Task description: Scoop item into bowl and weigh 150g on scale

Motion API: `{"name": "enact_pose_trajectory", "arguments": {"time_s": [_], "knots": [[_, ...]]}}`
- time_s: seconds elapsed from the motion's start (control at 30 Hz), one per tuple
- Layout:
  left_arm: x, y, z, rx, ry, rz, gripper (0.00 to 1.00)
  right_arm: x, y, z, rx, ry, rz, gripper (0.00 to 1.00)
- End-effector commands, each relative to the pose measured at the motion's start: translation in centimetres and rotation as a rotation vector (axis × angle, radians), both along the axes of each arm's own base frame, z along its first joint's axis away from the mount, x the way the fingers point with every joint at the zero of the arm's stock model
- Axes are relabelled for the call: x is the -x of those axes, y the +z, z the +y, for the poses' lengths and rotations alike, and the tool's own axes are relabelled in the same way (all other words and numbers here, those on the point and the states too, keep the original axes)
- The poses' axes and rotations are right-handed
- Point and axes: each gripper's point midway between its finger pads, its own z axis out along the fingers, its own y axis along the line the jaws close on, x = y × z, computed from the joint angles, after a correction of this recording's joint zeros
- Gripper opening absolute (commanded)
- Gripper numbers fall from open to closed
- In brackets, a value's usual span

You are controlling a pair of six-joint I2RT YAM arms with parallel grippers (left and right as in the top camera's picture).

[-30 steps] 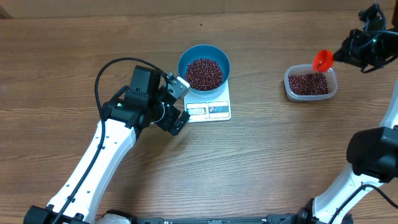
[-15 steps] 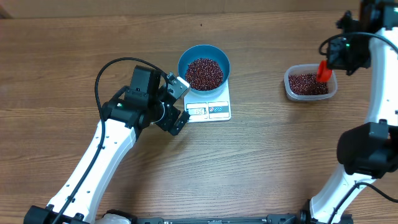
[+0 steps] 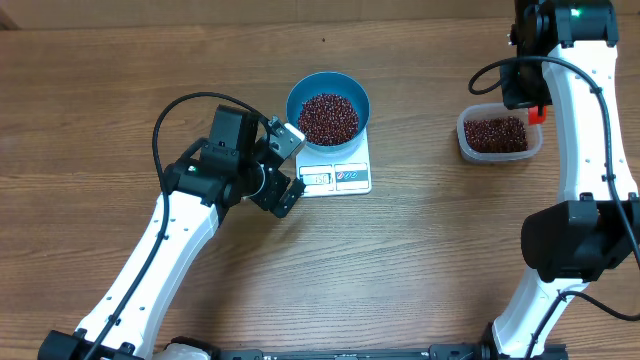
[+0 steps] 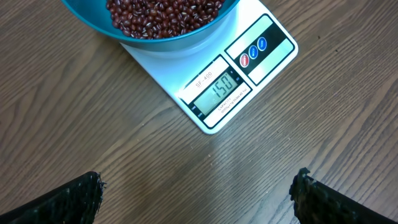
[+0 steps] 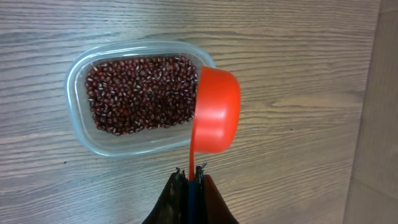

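Table (image 3: 430,250): brown woodgrain, pale band (image 3: 250,10) beyond far edge. Beans (image 3: 328,118) fill blue bowl (image 3: 328,80) on scale (image 3: 355,160). Left gripper (image 3: 288,166) spread wide beside scale; right gripper (image 5: 191,177) pinches red scoop (image 5: 214,112) at rim of clear tub (image 5: 78,124).

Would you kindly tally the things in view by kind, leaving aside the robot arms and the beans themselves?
blue bowl: 1
clear tub: 1
white scale: 1
red scoop: 1
Total: 4
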Motion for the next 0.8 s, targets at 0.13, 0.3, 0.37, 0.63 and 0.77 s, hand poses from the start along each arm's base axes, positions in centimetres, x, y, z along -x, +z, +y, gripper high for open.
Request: {"name": "enact_pose_trajectory", "arguments": {"time_s": [0.13, 0.3, 0.37, 0.63, 0.77], "knots": [[0.1, 0.6, 0.1, 0.013, 0.011, -0.014, 1.0, -0.1, 0.8, 1.6, -0.095, 0.01, -0.048, 0.04], [0.0, 0.6, 0.1, 0.013, 0.011, -0.015, 0.99, -0.4, 0.5, 2.8, -0.168, 0.025, -0.061, 0.04], [0.0, 0.6, 0.1, 0.014, 0.011, -0.015, 0.99, -0.6, 0.5, 3.3, -0.202, 0.032, -0.069, 0.04], [0.1, 0.6, 0.1, 0.013, 0.011, -0.014, 1.0, -1.3, 0.6, 5.1, -0.311, 0.06, -0.098, 0.04], [0.0, 0.6, 0.1, 0.013, 0.011, -0.015, 1.0, -1.7, 1.3, 6.0, -0.367, 0.075, -0.122, 0.04]]}}
